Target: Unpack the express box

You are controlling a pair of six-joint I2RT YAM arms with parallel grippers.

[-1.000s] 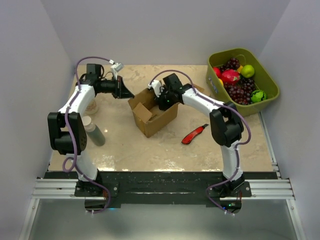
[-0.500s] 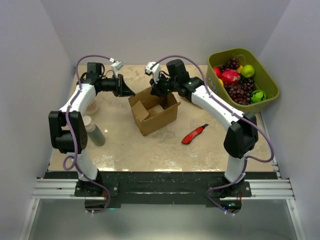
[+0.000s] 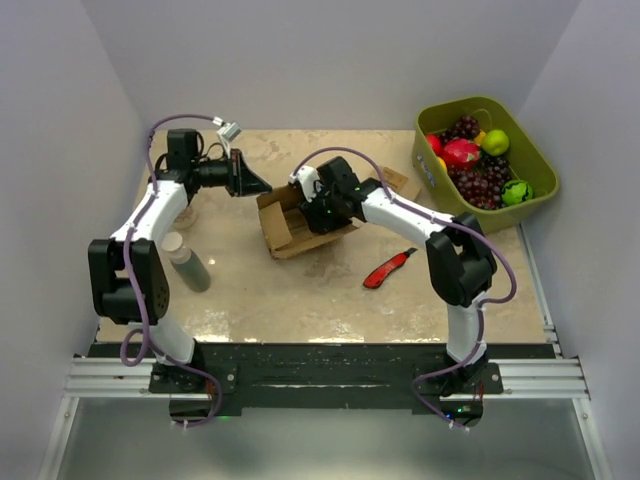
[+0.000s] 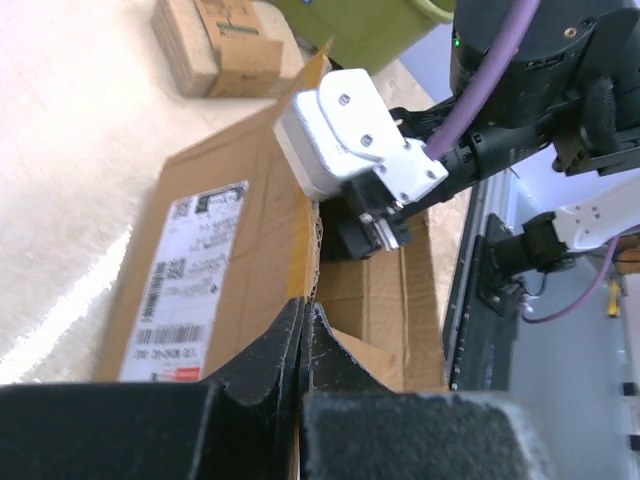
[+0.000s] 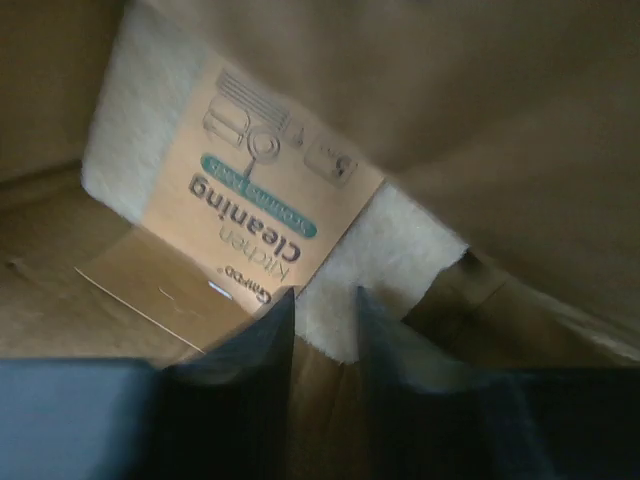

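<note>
Top external view: the express box (image 3: 288,232) stands a little left of centre on the table (image 3: 300,300), flaps open, with both arms at it.
Left gripper (image 4: 303,325): fingers pressed together, clamped on the cardboard edge of a flap at the box's upper left corner.
Right gripper (image 5: 322,305): reaches inside the box; its dark fingers stand slightly apart, a narrow gap between them.
Box contents: a white scouring pad pack (image 5: 250,200) with a brown paper sleeve printed "Kitchen Cleaning" lies against the inner wall, just beyond the right fingertips; whether they touch it cannot be told.
Label (image 4: 190,285): white, printed, on the box's outer side, lower left of the left wrist view.
Surroundings: a small brown box (image 4: 215,45) at upper left of the left wrist view; a red utility knife (image 3: 388,268) right of the box; a green basket (image 3: 540,195) of fruit at upper right.
</note>
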